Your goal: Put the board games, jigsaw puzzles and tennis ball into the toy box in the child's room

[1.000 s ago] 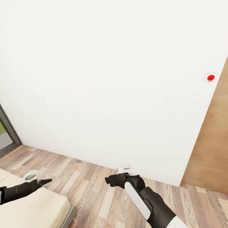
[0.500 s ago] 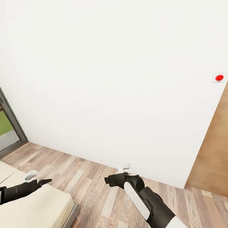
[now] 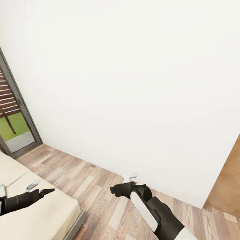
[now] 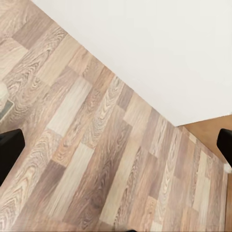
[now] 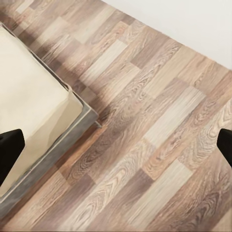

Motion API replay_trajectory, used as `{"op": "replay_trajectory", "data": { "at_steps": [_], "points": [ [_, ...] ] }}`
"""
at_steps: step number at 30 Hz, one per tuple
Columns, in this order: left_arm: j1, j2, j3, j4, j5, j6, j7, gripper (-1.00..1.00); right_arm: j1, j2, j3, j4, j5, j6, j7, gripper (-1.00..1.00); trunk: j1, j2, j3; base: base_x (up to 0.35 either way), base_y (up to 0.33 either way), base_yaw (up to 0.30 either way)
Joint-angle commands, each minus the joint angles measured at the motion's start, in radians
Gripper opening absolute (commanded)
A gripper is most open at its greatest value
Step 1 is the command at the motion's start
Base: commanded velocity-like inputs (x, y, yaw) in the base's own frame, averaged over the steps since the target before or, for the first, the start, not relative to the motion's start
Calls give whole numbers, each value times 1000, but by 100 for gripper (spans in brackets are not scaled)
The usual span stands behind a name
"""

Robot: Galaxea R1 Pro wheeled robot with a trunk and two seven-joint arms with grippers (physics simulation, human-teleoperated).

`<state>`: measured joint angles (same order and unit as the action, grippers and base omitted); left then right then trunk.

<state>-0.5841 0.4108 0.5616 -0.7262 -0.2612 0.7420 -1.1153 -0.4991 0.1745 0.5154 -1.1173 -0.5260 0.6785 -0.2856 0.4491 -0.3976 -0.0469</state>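
Note:
The bed [image 3: 37,217], with its beige mattress and dark grey frame, fills the lower left of the head view. A corner of a flat colourful board game [image 3: 0,190] lies on the mattress at the picture's left edge. My left gripper [image 3: 40,187] hovers open over the mattress, just right of that corner. My right gripper [image 3: 124,182] is open above the wood floor, to the right of the bed. In the left wrist view the left gripper [image 4: 116,145] has only floor between its fingertips. In the right wrist view the right gripper [image 5: 116,147] looks down on floor and the bed's corner [image 5: 72,108]. The toy box, table, jigsaw puzzles and tennis ball are out of view.
A plain white wall [image 3: 131,80] stands ahead. A dark-framed glass door [image 3: 12,105] is at the left, with grass outside. A brown wooden door [image 3: 233,177] is at the right. Wood plank floor [image 3: 100,203] runs between the bed and the wall.
The whole picture has slid right, so the camera has turned left. More of the bed and glass door show, and the red wall button has left the view. Both grippers keep their pose.

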Motion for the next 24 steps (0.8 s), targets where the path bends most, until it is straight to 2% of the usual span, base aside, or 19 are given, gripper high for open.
{"op": "replay_trajectory", "data": {
  "at_steps": [1, 6, 12, 24],
  "points": [
    [-2, -1, 5, -1, -10, 8, -9, 100, -1, 0, 1, -1, -11, 2, -14, 100, 1, -2, -2, 78, -272, 288],
    [-2, -1, 4, -1, -11, 8, -9, 100, -1, 0, 22, 6, -12, 3, -52, 100, 1, -2, -2, 30, -213, 290],
    [-2, -1, 4, -1, -11, 8, -9, 100, -1, 0, 54, 19, -12, 1, -81, 100, 1, -2, -2, 6, -51, 291],
    [-2, -1, 4, -1, -12, 11, -9, 100, -1, 0, 60, 24, -12, 1, -87, 100, 1, -2, -3, 3, -4, 291]
  ]
}}
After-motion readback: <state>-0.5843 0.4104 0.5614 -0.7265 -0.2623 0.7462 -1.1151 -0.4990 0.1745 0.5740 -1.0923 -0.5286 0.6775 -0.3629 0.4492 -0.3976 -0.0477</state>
